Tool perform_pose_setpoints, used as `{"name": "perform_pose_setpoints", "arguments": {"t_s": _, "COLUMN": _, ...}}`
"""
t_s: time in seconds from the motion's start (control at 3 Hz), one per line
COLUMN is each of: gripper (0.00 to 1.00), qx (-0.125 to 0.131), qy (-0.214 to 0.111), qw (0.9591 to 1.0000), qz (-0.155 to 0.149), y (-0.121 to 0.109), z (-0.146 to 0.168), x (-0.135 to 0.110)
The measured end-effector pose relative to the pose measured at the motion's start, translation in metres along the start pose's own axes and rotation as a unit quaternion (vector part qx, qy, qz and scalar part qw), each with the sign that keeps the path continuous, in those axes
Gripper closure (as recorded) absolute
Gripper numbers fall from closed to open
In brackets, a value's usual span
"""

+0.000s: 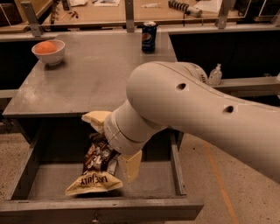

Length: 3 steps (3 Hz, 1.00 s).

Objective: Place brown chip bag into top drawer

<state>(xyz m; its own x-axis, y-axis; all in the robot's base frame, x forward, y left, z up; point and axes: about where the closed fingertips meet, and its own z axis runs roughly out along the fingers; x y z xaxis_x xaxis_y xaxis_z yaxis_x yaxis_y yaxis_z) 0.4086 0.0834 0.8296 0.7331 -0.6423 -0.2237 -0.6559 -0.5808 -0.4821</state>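
The brown chip bag (97, 171) lies in the open top drawer (144, 179), its tan end toward the drawer front and its dark brown end up under my wrist. My gripper (109, 148) hangs over the drawer just above the bag's dark end. Its two cream fingers (95, 118) are spread wide, one behind the bag and one to its right. The gripper is open. The bag's tan end rests on the drawer floor. My arm hides the drawer's back right part.
The grey cabinet top (96, 74) carries a white bowl with an orange thing (48, 50) at the back left and a blue soda can (148, 36) at the back. A wooden bench with tools (175, 11) stands behind. A small clear bottle (215, 74) stands on a ledge at the right.
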Motion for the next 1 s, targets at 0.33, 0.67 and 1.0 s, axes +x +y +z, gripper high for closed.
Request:
{"name": "perform_pose_setpoints", "arguments": {"t_s": 0.33, "gripper": 0.00, "qx": 0.035, "qy": 0.035, "qw": 0.9987, "qz": 0.012, "y": -0.003, "z": -0.033, "x": 0.029}}
{"name": "perform_pose_setpoints", "arguments": {"t_s": 0.67, "gripper": 0.00, "qx": 0.099, "qy": 0.075, "qw": 0.9917, "qz": 0.034, "y": -0.004, "z": -0.087, "x": 0.052}}
{"name": "perform_pose_setpoints", "arguments": {"t_s": 1.0, "gripper": 0.00, "qx": 0.105, "qy": 0.075, "qw": 0.9908, "qz": 0.039, "y": -0.004, "z": -0.093, "x": 0.052}}
